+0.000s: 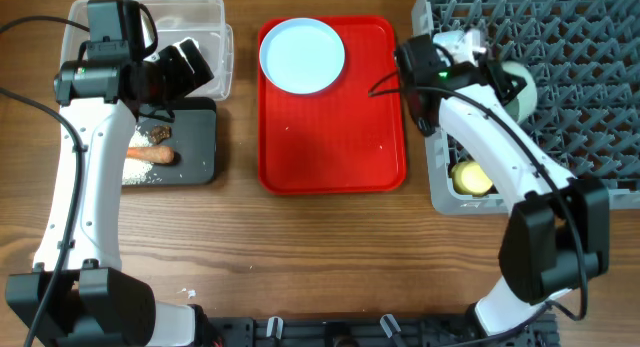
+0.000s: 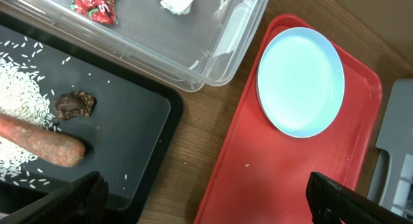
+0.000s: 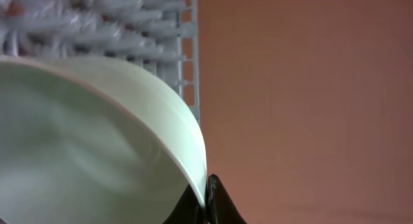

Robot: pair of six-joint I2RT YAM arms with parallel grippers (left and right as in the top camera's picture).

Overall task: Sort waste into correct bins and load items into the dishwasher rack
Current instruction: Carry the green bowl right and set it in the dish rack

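1. Wooden table [image 1: 320, 247]; all pieces lie toward its far edge.
2. Clear tub [image 1: 205, 17], far-left corner; it holds a red snack wrapper [image 2: 95, 6] and a white tissue [image 2: 175, 0].
3. Black tray [image 1: 195, 137], just in front of the tub; it carries a carrot piece [image 1: 150, 155] lying on loose rice [image 1: 135, 172], with a brown scrap [image 1: 160, 135] just beside them.
4. Red tray [image 1: 330, 157], mid-table; a pale plate [image 1: 302, 55] sits at its far-left corner.
5. Dishwasher rack [image 1: 560, 47], far-right corner; a yellow cup [image 1: 472, 177] rests at its near-left corner.
6. Left gripper [image 2: 206, 208]: fingers wide apart and empty, above the tub's right edge.
7. Right gripper [image 3: 208, 201]: tips pinched together on the rim of a mint bowl [image 3: 84, 140], which is tilted over the rack's left side.
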